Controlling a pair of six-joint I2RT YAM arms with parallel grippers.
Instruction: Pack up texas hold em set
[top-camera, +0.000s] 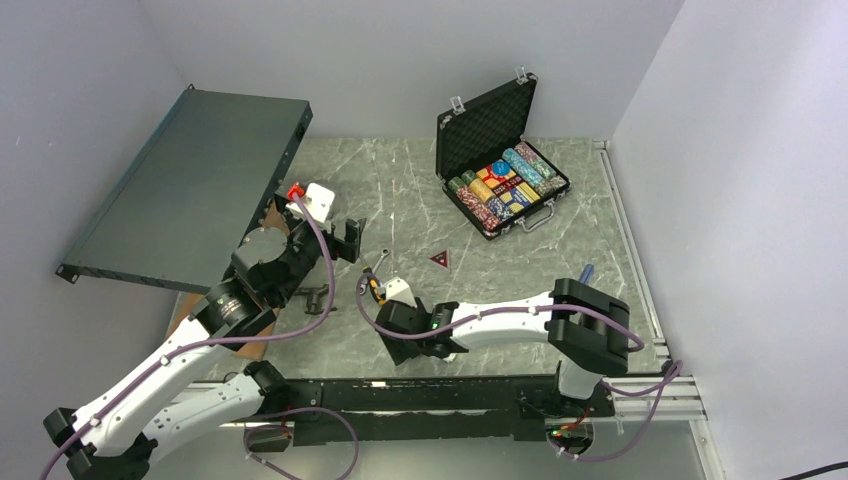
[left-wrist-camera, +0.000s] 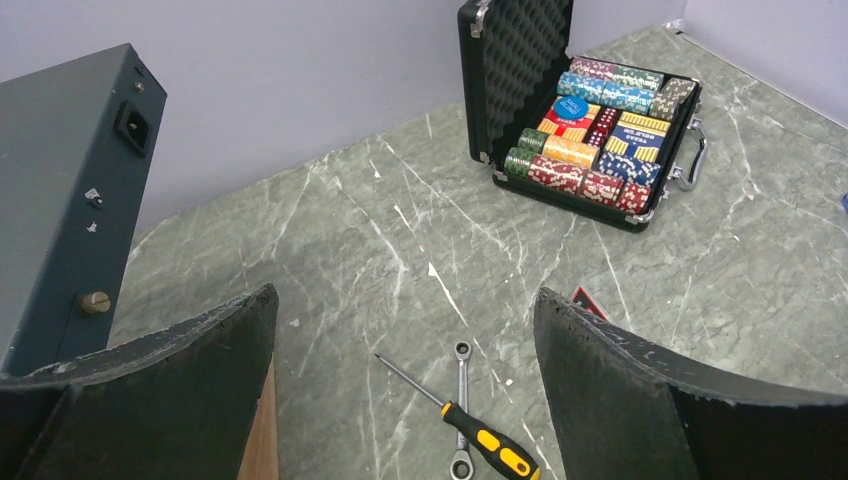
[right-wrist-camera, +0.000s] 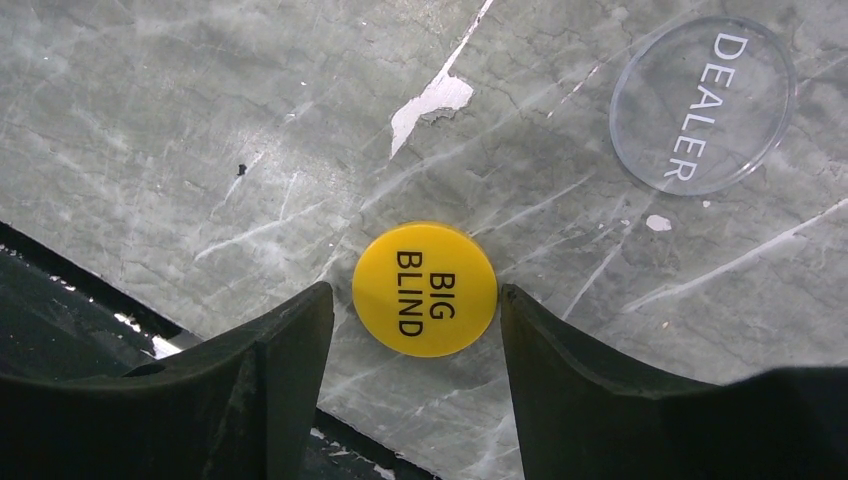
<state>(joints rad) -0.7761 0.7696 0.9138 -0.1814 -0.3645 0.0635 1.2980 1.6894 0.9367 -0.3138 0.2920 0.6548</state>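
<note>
Now | your right gripper (right-wrist-camera: 417, 300) straddles the yellow button (right-wrist-camera: 425, 289), by the tabletop's (right-wrist-camera: 200, 120) near edge | jaws parted, nothing clamped yet

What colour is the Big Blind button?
The button is yellow with black letters; right wrist view shows it best.

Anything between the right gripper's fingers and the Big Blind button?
Nothing visible. The Big Blind button lies flat between the right gripper's fingers; the clear Dealer button sits well apart.

Left tool (left-wrist-camera: 405, 300) raised, gaping wide; right tool (right-wrist-camera: 415, 300) low, half spread.
</note>
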